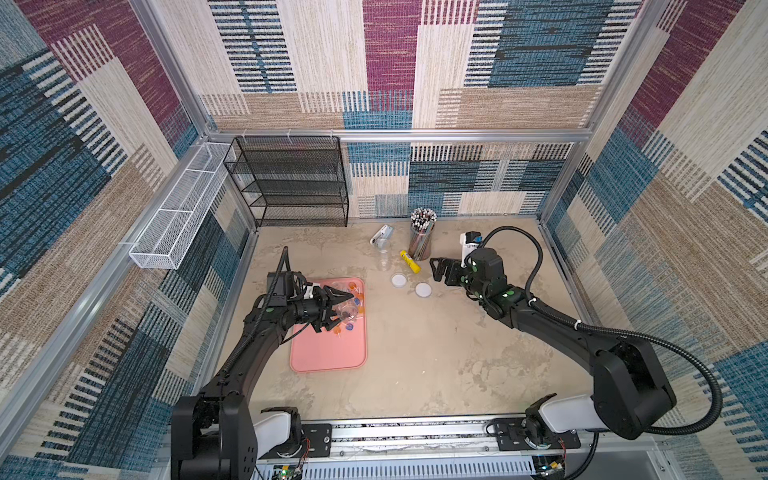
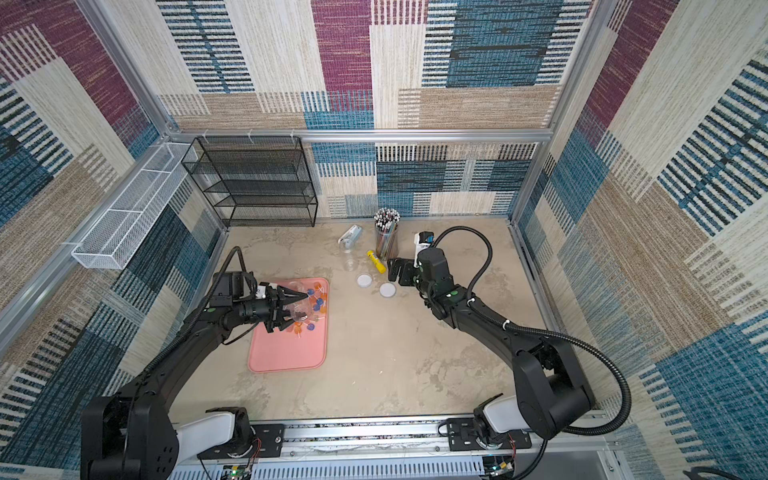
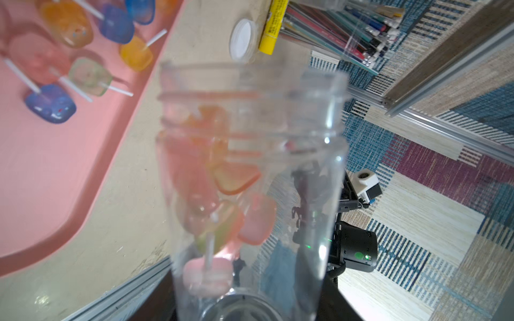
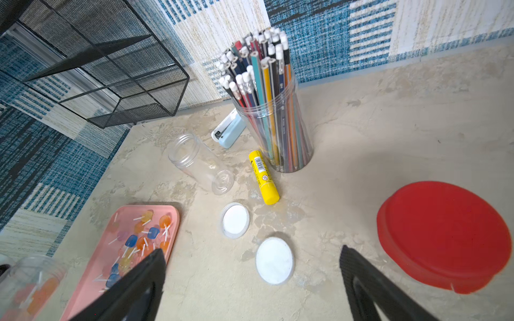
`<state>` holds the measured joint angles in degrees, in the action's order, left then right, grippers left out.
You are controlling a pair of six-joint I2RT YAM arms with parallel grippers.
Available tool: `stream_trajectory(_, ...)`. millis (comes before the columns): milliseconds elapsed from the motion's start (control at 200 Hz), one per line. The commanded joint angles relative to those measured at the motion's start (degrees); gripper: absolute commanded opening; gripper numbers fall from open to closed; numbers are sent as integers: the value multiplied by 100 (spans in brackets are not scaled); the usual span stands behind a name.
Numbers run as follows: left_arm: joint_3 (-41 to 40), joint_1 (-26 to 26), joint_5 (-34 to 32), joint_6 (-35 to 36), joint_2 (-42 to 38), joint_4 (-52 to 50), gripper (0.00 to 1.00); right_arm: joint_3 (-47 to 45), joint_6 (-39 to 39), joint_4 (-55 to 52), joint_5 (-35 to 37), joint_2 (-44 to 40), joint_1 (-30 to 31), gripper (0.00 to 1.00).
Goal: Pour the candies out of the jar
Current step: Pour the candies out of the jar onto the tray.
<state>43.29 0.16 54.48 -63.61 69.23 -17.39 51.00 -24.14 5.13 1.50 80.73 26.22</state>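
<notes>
The jar (image 1: 348, 312) is held in the left jaws, which are about half open around its clear wall, above the pink tray (image 1: 328, 353). Its long axis is laid nearly level and crosswise to the left gripper. The base is toward the jaws and the open mouth is pointed away, toward the tray's far end.

Many candies (image 4: 139, 239) are spread on the tray's far half. In the left wrist view several more are seen inside the jar, gathered toward the base end and not at the threaded mouth, so the pour is judged partly done.

The next move is judged to turn on the mouth being tipped below the base while over the tray. The mouth appears close to the tray's edge, and whether it lies wholly inside that edge cannot be told.

The right jaws are spread wide and empty over the counter (image 1: 415, 353), beside two white lids (image 1: 400, 280) and well apart from the jar.
</notes>
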Motion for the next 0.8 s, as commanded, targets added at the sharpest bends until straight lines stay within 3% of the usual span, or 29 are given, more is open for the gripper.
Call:
stream_trajectory(0, 184, 70, 74, 797, -26, -229, 0, 85, 21, -46, -161, -30, -11, 100)
stream_trajectory(105, 496, 109, -211, 1386, 9, -796, 0, 139, 32, -98, -167, -29, -20, 100)
stream_trajectory(341, 139, 150, -148, 837, -37, -317, 0, 191, 51, -179, -183, 18, -25, 100)
stream_trajectory(406, -133, 148, -77, 54, -162, 233, 0, 195, 43, -187, -207, 55, -20, 100)
stream_trajectory(481, -735, 148, -85, -1471, -389, 1535, 0, 224, 25, -192, -250, 129, -22, 100)
stream_trajectory(566, -1667, 145, -546, -3426, -761, 3133, 0, 264, -9, -187, -319, 229, -20, 100)
stream_trajectory(626, -2235, 146, -891, -4320, -1004, 3619, 0, 310, -37, -187, -371, 300, -20, 100)
stream_trajectory(696, -2612, 151, -1039, -4788, -1245, 3582, 0, 358, -47, -195, -421, 356, -20, 100)
stream_trajectory(792, -2730, 149, -1101, -4860, -1376, 3479, 0, 416, -47, -196, -425, 394, -20, 100)
